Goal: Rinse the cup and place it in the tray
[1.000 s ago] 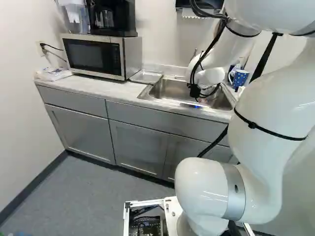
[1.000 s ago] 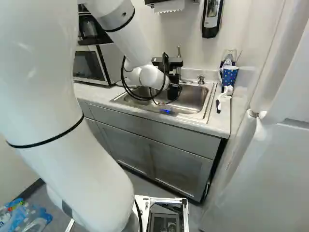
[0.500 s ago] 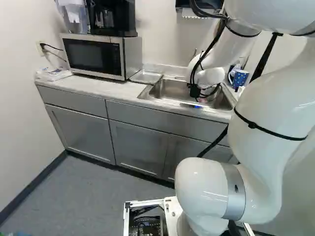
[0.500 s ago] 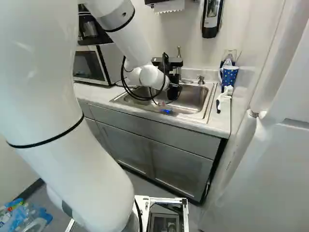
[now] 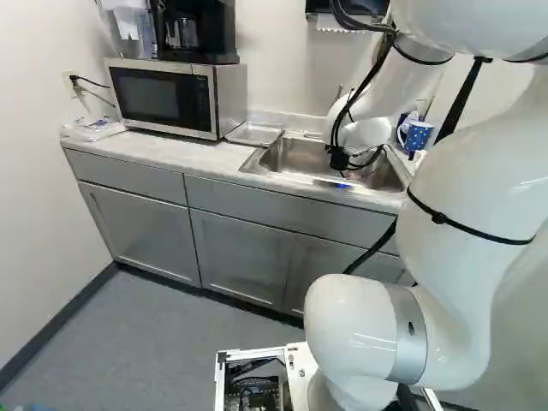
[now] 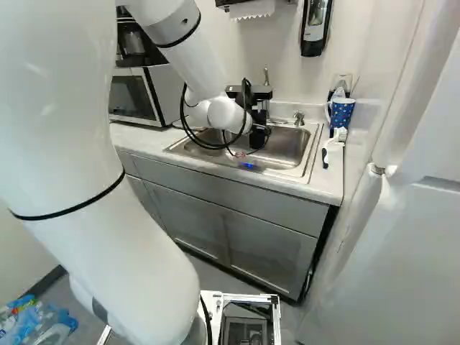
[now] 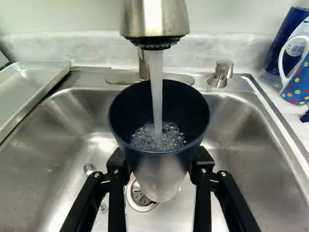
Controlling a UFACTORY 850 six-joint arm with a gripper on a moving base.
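Note:
In the right base view my gripper [image 6: 259, 135] hangs over the sink, its fingertips hidden. The wrist view shows the gripper [image 7: 160, 169] shut on the cup [image 7: 159, 166], one finger at either side. The cup is dark blue at the rim and inside, silvery lower down, and its mouth faces the faucet [image 7: 155, 21]. A stream of water runs from the faucet into it, bubbling inside. Beside the sink [image 7: 251, 145], a shallow metal tray [image 7: 30, 89] lies on the counter, between sink and microwave in the left base view.
A dotted blue mug [image 6: 341, 111] and a brush [image 6: 333, 144] stand and lie beside the sink. The drain [image 7: 140, 197] and a spoon-like metal utensil [image 7: 90, 169] are below the cup. A microwave [image 5: 167, 96] stands past the tray. A soap dispenser [image 6: 316, 25] hangs on the wall.

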